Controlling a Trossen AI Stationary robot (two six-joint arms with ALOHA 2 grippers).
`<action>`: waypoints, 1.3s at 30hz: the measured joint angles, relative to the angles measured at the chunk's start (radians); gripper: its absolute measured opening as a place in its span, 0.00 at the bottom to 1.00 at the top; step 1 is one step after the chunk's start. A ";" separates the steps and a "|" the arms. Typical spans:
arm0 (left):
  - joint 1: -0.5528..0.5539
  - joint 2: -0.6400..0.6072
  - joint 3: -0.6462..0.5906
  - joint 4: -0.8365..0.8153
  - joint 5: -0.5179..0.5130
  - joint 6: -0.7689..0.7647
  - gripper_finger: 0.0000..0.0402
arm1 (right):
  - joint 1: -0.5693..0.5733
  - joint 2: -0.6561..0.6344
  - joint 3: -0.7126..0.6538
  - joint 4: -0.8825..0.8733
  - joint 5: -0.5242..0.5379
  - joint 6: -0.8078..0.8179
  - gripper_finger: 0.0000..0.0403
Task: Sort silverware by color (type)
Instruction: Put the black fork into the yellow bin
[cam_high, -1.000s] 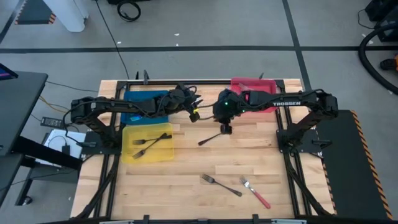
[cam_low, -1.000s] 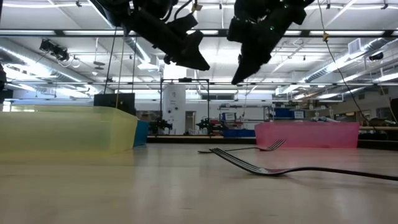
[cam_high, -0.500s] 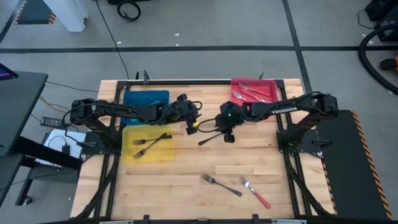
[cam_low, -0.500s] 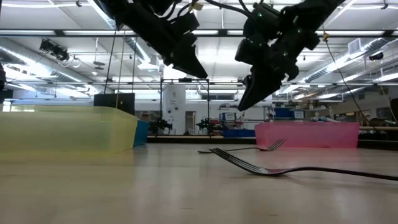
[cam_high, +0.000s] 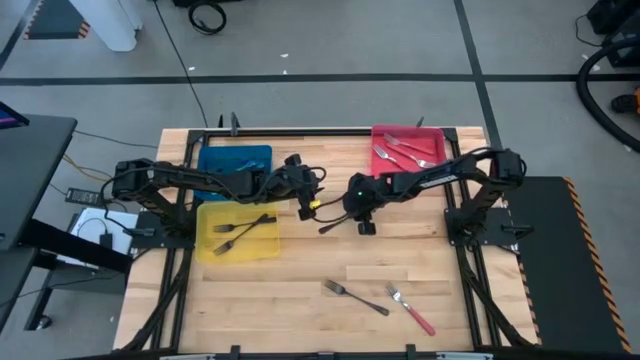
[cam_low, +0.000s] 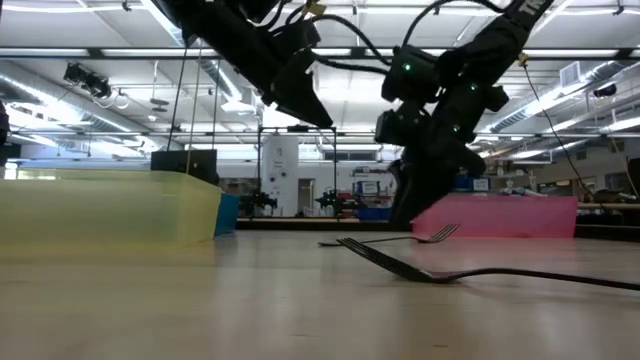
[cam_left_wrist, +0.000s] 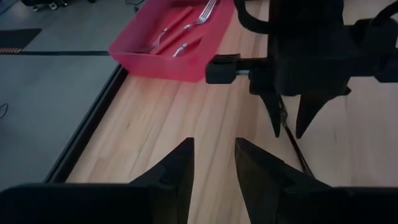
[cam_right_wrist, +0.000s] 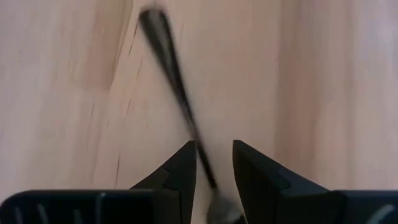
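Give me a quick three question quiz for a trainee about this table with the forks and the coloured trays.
1. True or false: the right hand is down over the dark fork near the table's middle, fingers open on either side of its handle.
2. Which tray already holds dark forks? A) blue tray B) yellow tray C) red tray
3. Fill in: the red-handled fork at the near edge of the table lies beside a ___ fork.

Key: 1 true; 2 B; 3 dark.
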 joint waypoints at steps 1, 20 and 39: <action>0.000 0.000 0.000 -0.002 0.000 0.000 0.30 | 0.000 0.010 0.000 -0.006 -0.007 -0.003 0.28; 0.003 0.000 0.000 -0.067 0.000 -0.001 0.30 | 0.005 0.105 0.003 0.022 0.018 0.001 0.03; 0.003 0.000 0.000 -0.101 0.000 -0.027 0.30 | -0.018 -0.048 -0.006 -0.005 0.027 0.114 0.02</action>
